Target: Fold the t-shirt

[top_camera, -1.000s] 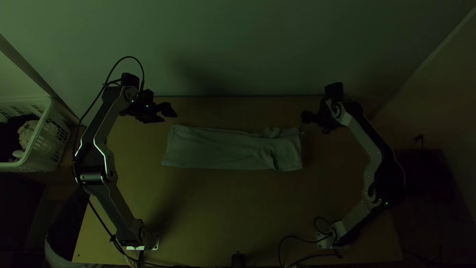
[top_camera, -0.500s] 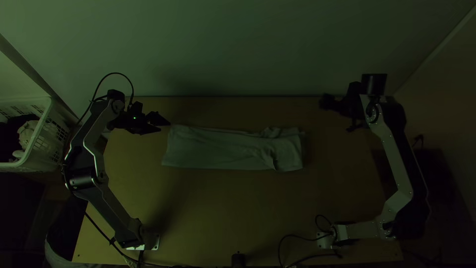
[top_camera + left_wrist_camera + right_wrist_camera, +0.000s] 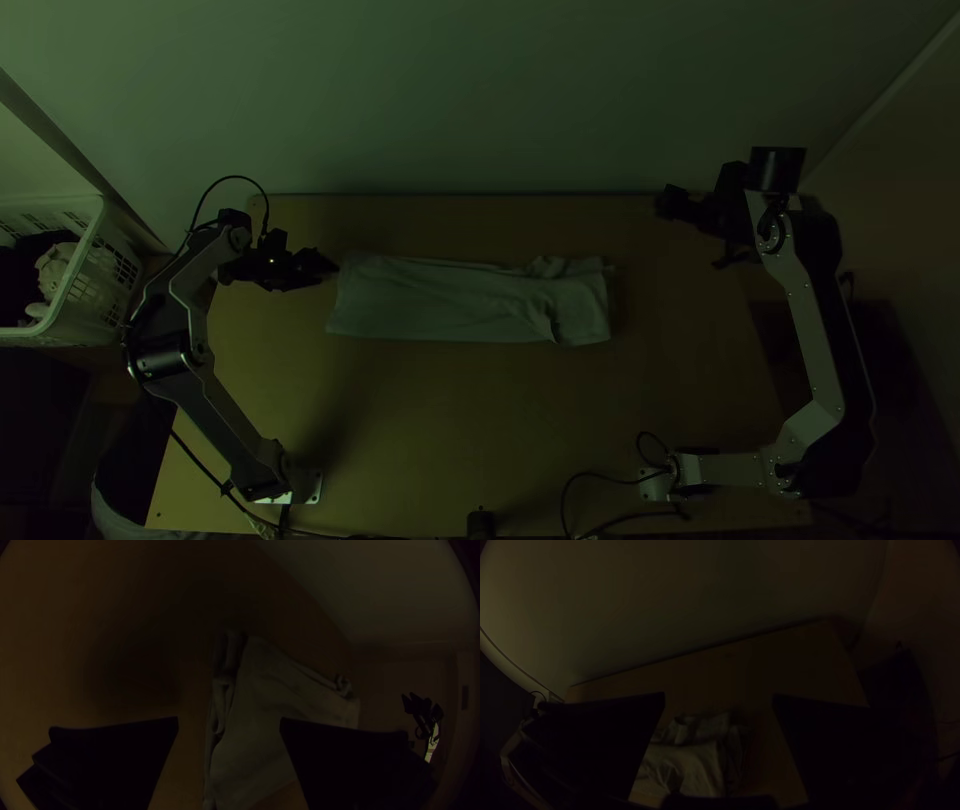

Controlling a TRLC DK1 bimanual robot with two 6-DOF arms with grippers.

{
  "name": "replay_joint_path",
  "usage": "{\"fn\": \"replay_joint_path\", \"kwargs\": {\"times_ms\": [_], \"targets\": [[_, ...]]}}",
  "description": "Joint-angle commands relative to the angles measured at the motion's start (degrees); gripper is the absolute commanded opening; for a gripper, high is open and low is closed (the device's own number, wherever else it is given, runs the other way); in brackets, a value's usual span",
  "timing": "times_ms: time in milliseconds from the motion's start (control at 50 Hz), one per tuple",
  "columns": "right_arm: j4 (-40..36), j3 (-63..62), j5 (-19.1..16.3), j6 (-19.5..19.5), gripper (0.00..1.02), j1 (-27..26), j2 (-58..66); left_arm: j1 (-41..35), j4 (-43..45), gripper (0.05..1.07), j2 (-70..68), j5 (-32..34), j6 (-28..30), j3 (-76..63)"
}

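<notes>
The light t-shirt [image 3: 450, 300] lies on the table as a long folded strip, its right end rumpled. My left gripper [image 3: 325, 268] is at the strip's far left corner in the top view. In the left wrist view, my left gripper [image 3: 229, 722] is open above the shirt's layered end [image 3: 260, 740], nothing between its fingers. My right gripper [image 3: 668, 203] stands beyond and to the right of the shirt in the top view. In the right wrist view, my right gripper [image 3: 719, 700] is open and holds nothing, with the rumpled end of the cloth [image 3: 685, 760] below.
A white basket [image 3: 100, 270] with cloth in it stands off the table's left side. A pale wall [image 3: 480, 100] rises behind the table [image 3: 480, 420]. A small dark object [image 3: 481, 523] sits at the near edge, and cables lie by the right arm's base.
My left gripper has moved left and toward the near side, down to the shirt's corner. My right gripper has moved away to the right and slightly farther back. The shirt looks unchanged.
</notes>
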Motion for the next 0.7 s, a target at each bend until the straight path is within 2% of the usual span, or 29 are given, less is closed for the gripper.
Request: {"fn": "replay_joint_path", "kwargs": {"times_ms": [0,200,600,680], "targets": [[-0.42,-0.33,-0.37,0.18,0.98,0.81,-1.96,-0.19,0.9,1.02,1.61,0.91,1.22,-2.97],[-0.51,-0.51,-0.28,0.18,0.98,1.34,-2.67,-3.26,3.36,1.02,1.87,0.91,-0.27,-6.04],[-0.6,-2.18,-0.28,0.45,0.98,2.3,-4.42,-14.95,12.94,1.02,0.29,0.21,-11.87,-9.91],[-0.6,-3.06,-0.28,0.45,0.98,2.57,-5.04,-17.15,15.05,0.97,0.29,-2.34,-14.16,-10.52]]}}
